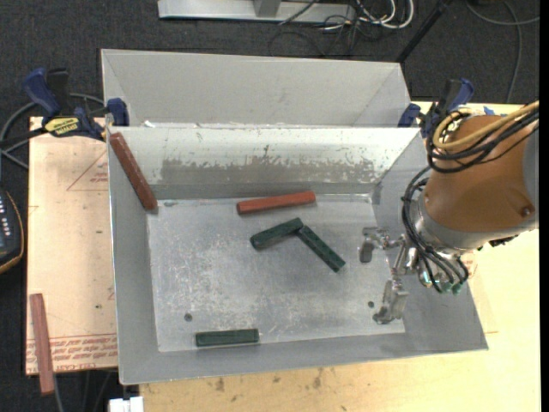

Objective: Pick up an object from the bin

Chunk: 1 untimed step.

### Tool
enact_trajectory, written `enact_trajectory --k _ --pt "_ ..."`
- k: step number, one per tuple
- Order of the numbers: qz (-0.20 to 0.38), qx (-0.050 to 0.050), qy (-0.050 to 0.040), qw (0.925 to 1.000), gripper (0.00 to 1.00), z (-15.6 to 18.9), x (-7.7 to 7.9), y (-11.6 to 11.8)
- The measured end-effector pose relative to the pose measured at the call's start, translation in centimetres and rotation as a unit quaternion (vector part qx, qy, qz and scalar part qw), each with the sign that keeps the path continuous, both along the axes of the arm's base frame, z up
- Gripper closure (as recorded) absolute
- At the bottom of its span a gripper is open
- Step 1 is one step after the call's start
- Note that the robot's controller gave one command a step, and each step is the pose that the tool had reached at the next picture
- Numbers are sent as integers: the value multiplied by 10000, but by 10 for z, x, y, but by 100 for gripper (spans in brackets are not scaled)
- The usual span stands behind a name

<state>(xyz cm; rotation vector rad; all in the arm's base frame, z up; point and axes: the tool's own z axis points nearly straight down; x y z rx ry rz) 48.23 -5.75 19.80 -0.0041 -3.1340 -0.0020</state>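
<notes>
Jaws stand apart with nothing between them, low over bare floor of the bin (pixel 257 294) by its right wall, toward the front right corner. One finger (pixel 370 247) lies nearer the back, the other finger (pixel 390 304) nearer the front. The arm (pixel 480 187) enters over the right rim.

Nearest item: a dark green bar (pixel 321 249), lying flat on the floor near the bin's middle, on the side of the jaws away from the right wall. It is near the jaws but clear of them. It runs on a diagonal, its lower end pointing toward the front right corner.

A second dark green bar (pixel 276 234) meets the upper end of the first, and the pair form an open angle. Whether the two ends overlap or merely touch cannot be told.

Behind the pair, a reddish-brown bar (pixel 276 202) lies flat, roughly parallel to the back wall and just in front of it, apart from the green pair.

A third dark green bar (pixel 226 338) lies alone along the front edge, toward the front left corner, well apart from the rest.

A second reddish-brown bar (pixel 133 172) leans tilted against the left wall at the back left corner, its upper end at the rim.

Count in the bin: dark green bars, three; reddish-brown bars, two; five items in all. None is in contact with the jaws.
</notes>
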Motion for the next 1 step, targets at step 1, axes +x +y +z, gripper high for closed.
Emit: enact_trajectory --k 1 --pt "539 11 -17 9985 0 -122 55 50"
